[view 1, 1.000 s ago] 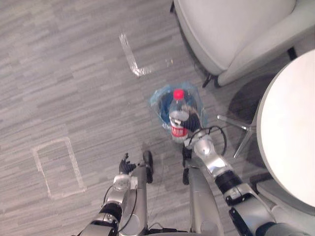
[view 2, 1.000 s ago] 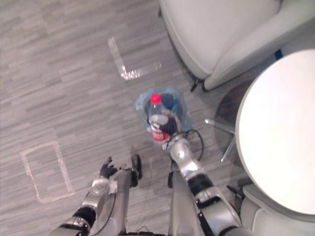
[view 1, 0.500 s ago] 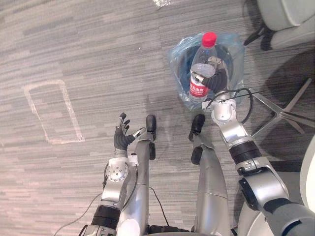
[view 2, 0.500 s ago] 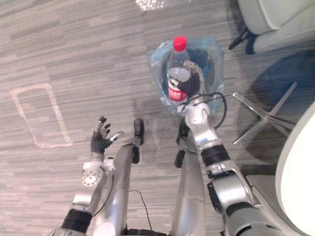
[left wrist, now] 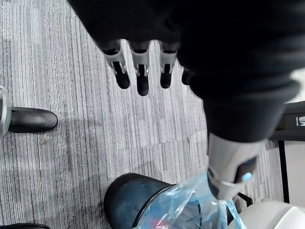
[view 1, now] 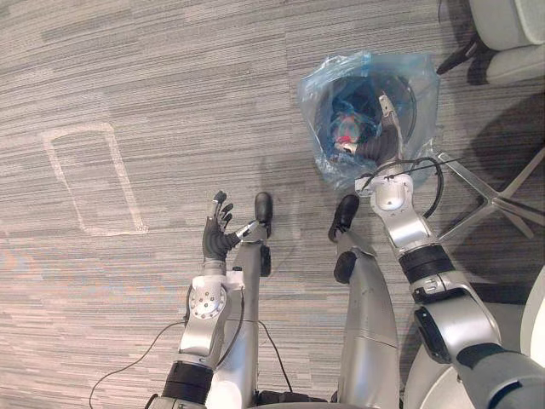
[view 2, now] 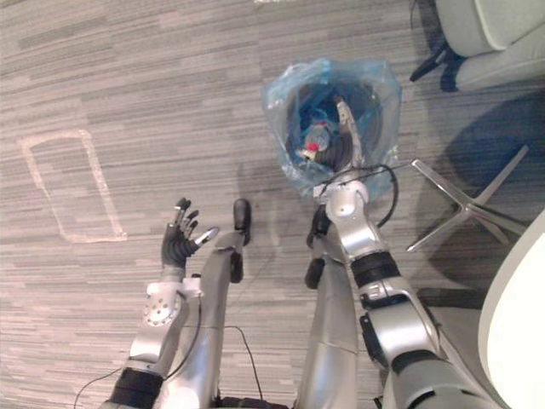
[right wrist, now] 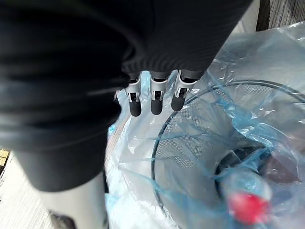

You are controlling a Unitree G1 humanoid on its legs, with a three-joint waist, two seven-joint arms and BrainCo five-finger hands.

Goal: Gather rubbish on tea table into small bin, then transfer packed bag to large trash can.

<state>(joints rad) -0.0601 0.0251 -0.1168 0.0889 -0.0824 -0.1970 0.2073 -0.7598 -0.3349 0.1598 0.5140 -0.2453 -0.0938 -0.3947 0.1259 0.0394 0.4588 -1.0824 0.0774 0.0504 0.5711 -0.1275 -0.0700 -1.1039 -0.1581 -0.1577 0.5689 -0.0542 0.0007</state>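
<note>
On the floor stands the small mesh bin (view 1: 317, 94), lined with a blue plastic bag (right wrist: 267, 62). A clear plastic bottle with a red cap (view 1: 345, 138) lies inside it among other rubbish; the cap (right wrist: 245, 207) also shows in the right wrist view. My right hand (view 1: 375, 145) hangs over the bin's near rim, its fingers (right wrist: 153, 102) straight and holding nothing. My left hand (view 1: 220, 237) is raised over the floor to the left of the bin, open and empty, fingers (left wrist: 140, 78) spread.
A pale armchair (view 1: 511, 34) stands behind the bin on the right. The round table's metal star base (view 1: 494, 200) spreads just right of the bin. The white round table's edge (view 2: 521, 324) is at the far right. A taped rectangle (view 1: 89, 179) marks the floor on the left.
My right hand held the bottle upright above the bin; its fingers have straightened and the bottle now lies inside the bag. The camera has tilted, shifting the whole picture.
</note>
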